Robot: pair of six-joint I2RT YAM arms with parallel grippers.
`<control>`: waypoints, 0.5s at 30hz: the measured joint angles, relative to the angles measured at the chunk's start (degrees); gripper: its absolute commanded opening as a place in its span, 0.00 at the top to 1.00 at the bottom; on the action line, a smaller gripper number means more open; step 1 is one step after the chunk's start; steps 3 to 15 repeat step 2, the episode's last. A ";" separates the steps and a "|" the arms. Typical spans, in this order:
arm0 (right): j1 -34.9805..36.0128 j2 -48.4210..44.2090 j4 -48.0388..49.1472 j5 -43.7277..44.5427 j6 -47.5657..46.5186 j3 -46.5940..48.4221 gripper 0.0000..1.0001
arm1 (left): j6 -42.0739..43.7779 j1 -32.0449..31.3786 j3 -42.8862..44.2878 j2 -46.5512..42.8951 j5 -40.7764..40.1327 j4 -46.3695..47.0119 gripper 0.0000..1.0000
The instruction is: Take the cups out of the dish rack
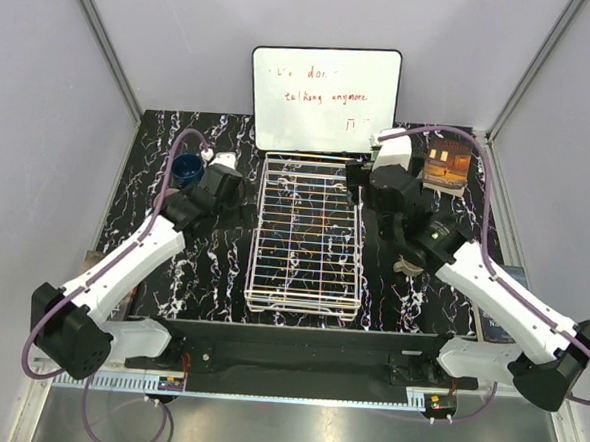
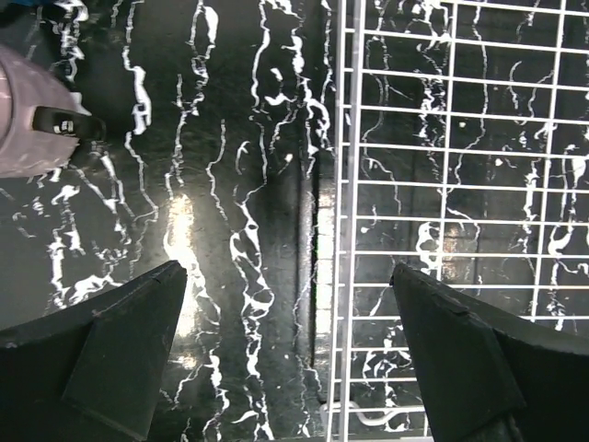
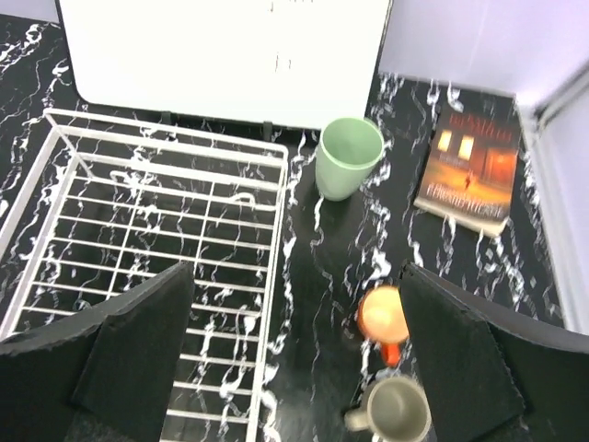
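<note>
The dish rack (image 1: 306, 232) stood empty. Right of it, the wide-open right gripper (image 3: 296, 304) hung near the mint cup (image 3: 348, 158), orange-red cup (image 3: 384, 316) and taupe cup (image 3: 398, 412); a low sweep could topple them. Left of the rack, the left gripper (image 2: 285, 304), equally spread, had open tabletop (image 2: 230, 184) below, the pink-lilac cup (image 2: 23, 120) just beyond
</note>
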 measured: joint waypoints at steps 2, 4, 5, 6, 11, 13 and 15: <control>0.42 0.35 2.64 0.50 -2.86 -0.63 0.00 | 0.04 0.00 0.00 -0.46 -0.57 -0.39 0.01; 0.42 0.35 2.64 0.50 -2.86 -0.63 0.00 | 0.04 0.00 0.00 -0.46 -0.57 -0.39 0.01; 0.42 0.35 2.64 0.50 -2.86 -0.63 0.00 | 0.04 0.00 0.00 -0.46 -0.57 -0.39 0.01; 0.42 0.35 2.64 0.50 -2.86 -0.63 0.00 | 0.04 0.00 0.00 -0.46 -0.57 -0.39 0.01; 0.42 0.35 2.64 0.50 -2.86 -0.63 0.00 | 0.04 0.00 0.00 -0.46 -0.57 -0.39 0.01; 0.42 0.35 2.64 0.50 -2.86 -0.63 0.00 | 0.04 0.00 0.00 -0.46 -0.57 -0.39 0.01; 0.42 0.35 2.64 0.50 -2.86 -0.63 0.00 | 0.04 0.00 0.00 -0.46 -0.57 -0.39 0.01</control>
